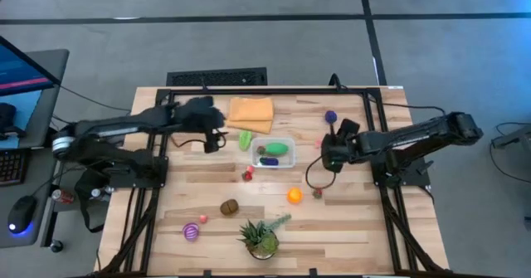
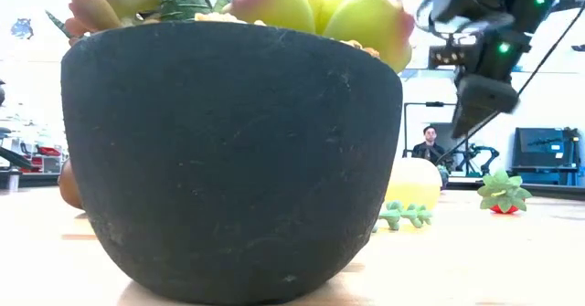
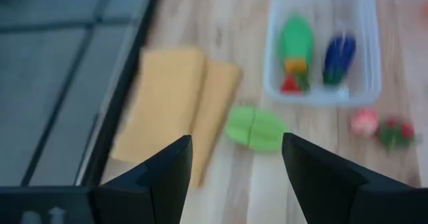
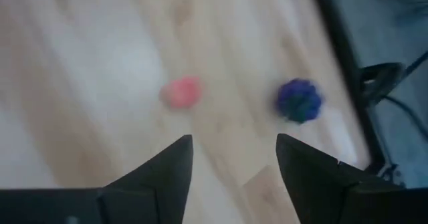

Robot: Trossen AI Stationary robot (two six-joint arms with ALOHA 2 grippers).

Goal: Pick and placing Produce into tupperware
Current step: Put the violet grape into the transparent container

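While left gripper (image 3: 231,177) hovers open, tupperware (image 1: 275,154) holds three produce (image 1: 275,149).

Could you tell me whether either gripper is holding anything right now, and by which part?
Nothing is held: the left gripper and right gripper both show open, empty fingers above the table.
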